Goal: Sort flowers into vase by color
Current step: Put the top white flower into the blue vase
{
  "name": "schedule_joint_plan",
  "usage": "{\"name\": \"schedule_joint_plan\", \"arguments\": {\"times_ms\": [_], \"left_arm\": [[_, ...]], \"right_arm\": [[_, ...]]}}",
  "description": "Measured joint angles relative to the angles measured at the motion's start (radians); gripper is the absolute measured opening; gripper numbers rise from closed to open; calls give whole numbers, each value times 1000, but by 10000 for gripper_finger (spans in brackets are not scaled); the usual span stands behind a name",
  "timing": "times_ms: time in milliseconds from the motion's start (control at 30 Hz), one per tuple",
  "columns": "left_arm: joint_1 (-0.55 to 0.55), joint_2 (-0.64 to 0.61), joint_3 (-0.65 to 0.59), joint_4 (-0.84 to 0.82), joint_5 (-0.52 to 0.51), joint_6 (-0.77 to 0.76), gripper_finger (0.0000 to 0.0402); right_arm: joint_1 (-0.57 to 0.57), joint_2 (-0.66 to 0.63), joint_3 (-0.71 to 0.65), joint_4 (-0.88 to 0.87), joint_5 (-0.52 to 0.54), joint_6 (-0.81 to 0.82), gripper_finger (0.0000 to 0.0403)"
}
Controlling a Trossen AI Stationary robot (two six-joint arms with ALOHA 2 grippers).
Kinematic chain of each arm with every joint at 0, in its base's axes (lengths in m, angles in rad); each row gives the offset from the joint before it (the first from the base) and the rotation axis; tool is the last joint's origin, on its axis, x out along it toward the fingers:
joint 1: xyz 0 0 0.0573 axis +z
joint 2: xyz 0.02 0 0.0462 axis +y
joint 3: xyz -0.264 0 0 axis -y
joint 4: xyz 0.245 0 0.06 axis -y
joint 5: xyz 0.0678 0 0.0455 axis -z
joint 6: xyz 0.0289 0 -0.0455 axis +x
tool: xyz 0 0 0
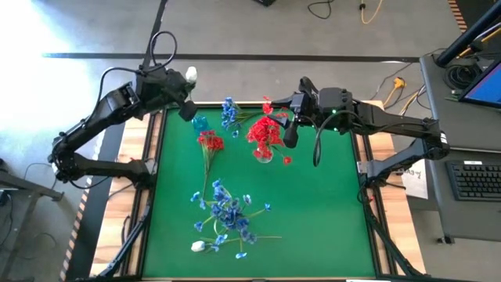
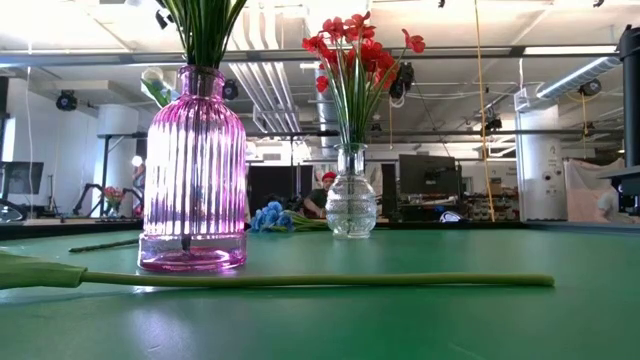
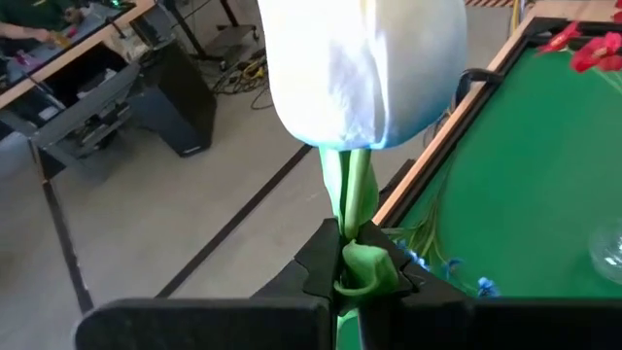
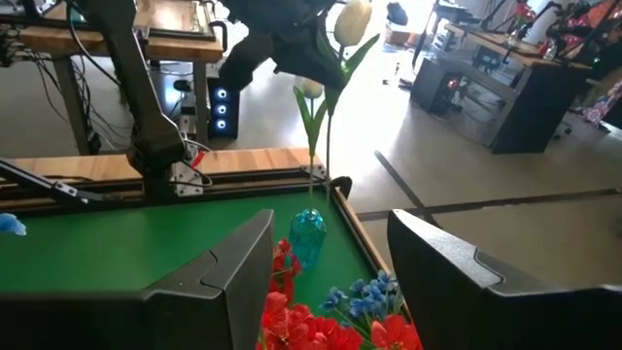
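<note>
**White tulip held over the teal vase, far left corner**

White bud first: your left gripper [image 3: 355, 267] is clamped on the green stem of a white tulip [image 3: 364, 68], just below the bloom, fingers pinched tight on it. In the right wrist view the stem hangs down toward the small teal vase [image 4: 307, 236] at the table's far left corner, which already shows one white bud [image 4: 311, 87]. You hold it high so the long stem can hang plumb; whether its tip is inside the neck yet, I cannot tell.

Your right gripper [image 4: 326, 277] waits above the clear vase of red flowers [image 1: 266, 131], fingers about half open with nothing between them.

Sorting looks partly done. Loose on the green table [image 1: 329, 211]: a red stem [image 1: 210, 141] beside the teal vase, a heap of blue sprays [image 1: 229, 215] near the front edge, and one white bud [image 1: 199, 246] by them. More blue flowers [image 1: 228, 110] lie loose at the far edge.
</note>
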Motion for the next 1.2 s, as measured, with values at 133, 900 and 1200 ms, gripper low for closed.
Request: {"name": "schedule_joint_plan", "arguments": {"times_ms": [133,900,1200], "left_arm": [[0,1,11,-13,12,-2,1],[1,23,28,-81,37,-63,1],[1,21,28,-71,45,-70,1]], "right_arm": [[0,0,-2,0,0,2,194],[0,0,-10,0,0,10,194],[0,0,-9,0,0,7,194]]}}
